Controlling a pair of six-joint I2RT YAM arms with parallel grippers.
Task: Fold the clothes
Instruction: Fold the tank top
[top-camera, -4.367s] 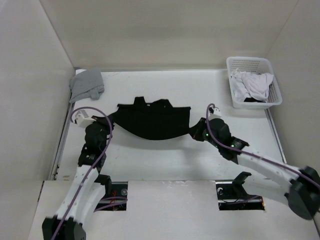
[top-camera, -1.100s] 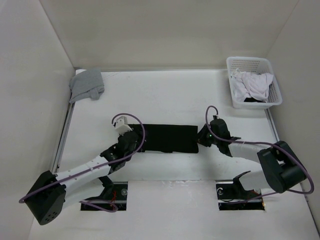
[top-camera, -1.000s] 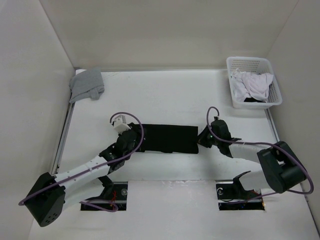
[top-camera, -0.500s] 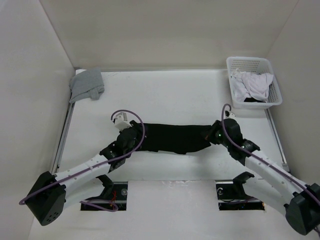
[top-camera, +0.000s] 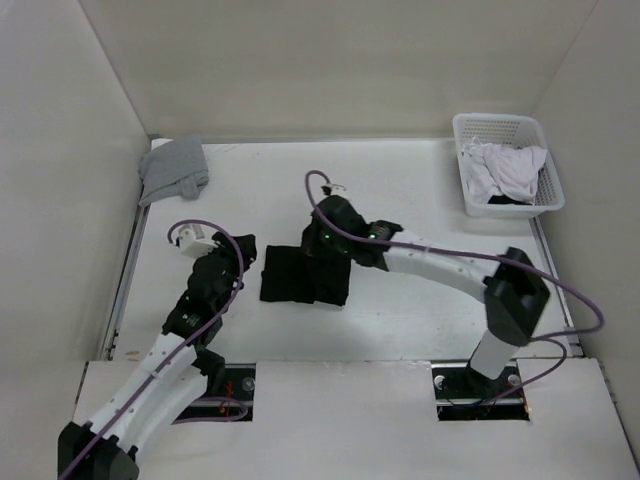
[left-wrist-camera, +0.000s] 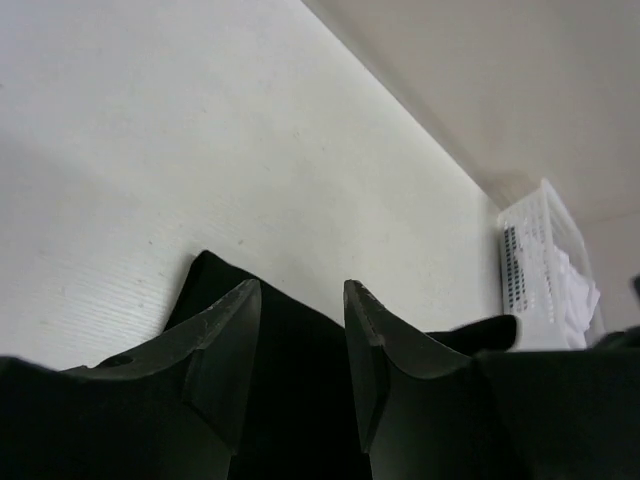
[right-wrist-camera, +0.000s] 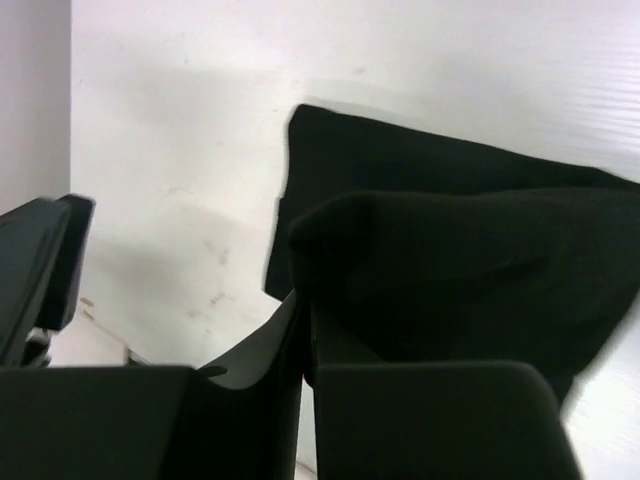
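Left claw (left-wrist-camera: 300, 300): fingers spread, gripping nothing, with the folded black top (top-camera: 295, 285) lying on the table (top-camera: 400, 200) just ahead of its tips. Right claw (right-wrist-camera: 303, 310): fingers pressed almost together on a raised fold of the top, the rest of the cloth lying flat ahead of and beneath it. Grey garment (top-camera: 172, 168): heaped at the table's corner, well beyond and to the left of the left claw; white garment (top-camera: 510, 170): in the basket (top-camera: 498, 119), well apart to the right of the right claw.
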